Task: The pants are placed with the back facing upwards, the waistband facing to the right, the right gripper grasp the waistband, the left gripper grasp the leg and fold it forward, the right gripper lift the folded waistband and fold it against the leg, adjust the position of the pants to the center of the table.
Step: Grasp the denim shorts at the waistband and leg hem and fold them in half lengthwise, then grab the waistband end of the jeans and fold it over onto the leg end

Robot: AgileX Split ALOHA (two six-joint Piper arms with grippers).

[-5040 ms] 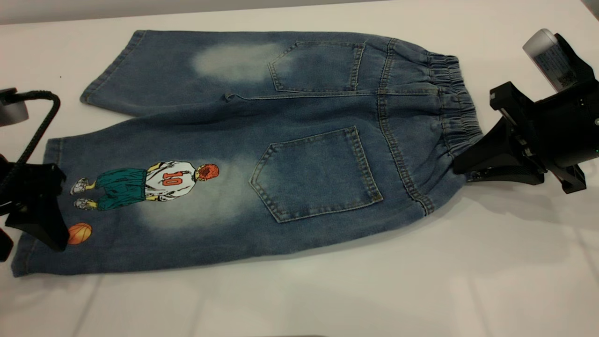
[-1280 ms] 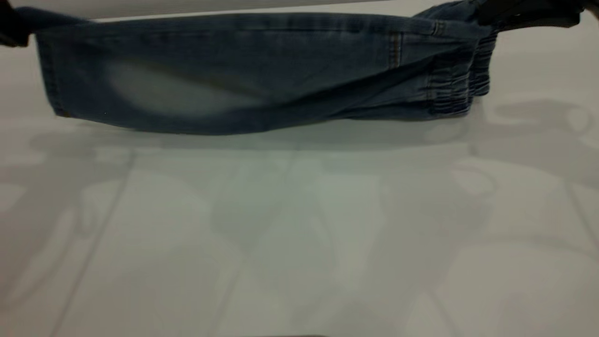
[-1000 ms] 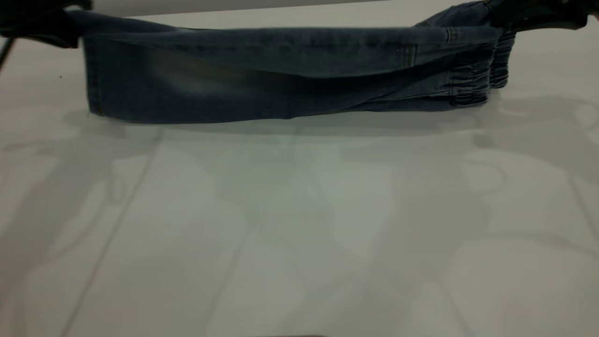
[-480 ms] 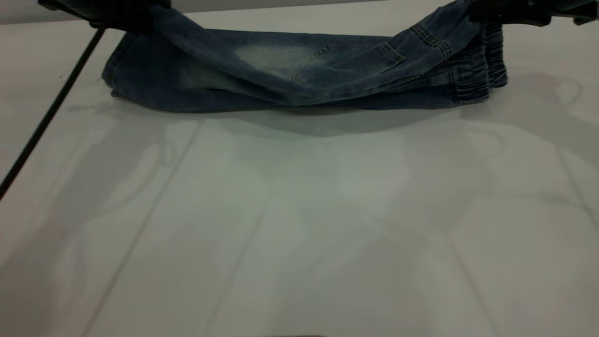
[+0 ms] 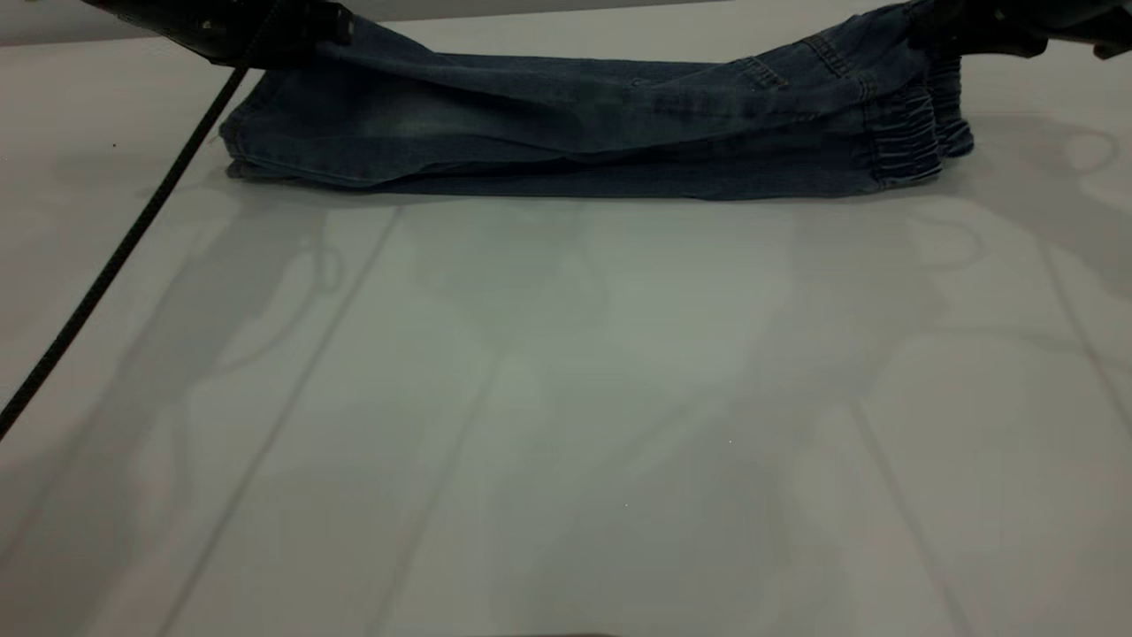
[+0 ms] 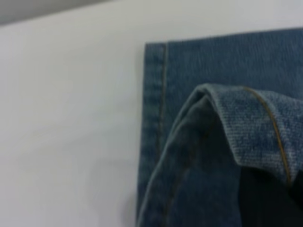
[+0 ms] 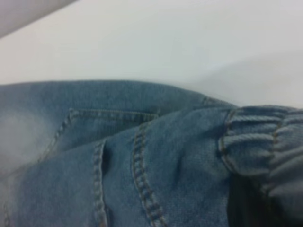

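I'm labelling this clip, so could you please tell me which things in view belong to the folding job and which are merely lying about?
Part of the job:
- pants, folded lengthwise
- left gripper, on the leg end
- right gripper, on the waistband

Just there:
- table
- black cable from the left arm

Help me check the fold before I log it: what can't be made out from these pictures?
- Left pincer: exterior view, cut off by the top edge; its fingers are not visible.
- Right pincer: exterior view, mostly cropped by the top edge.
- Printed leg of the pants: folded under, so the picture on it is hidden.
- Both wrist views: filled by denim, so the grip points are not visible.
- Table: far edge behind the pants is hidden.
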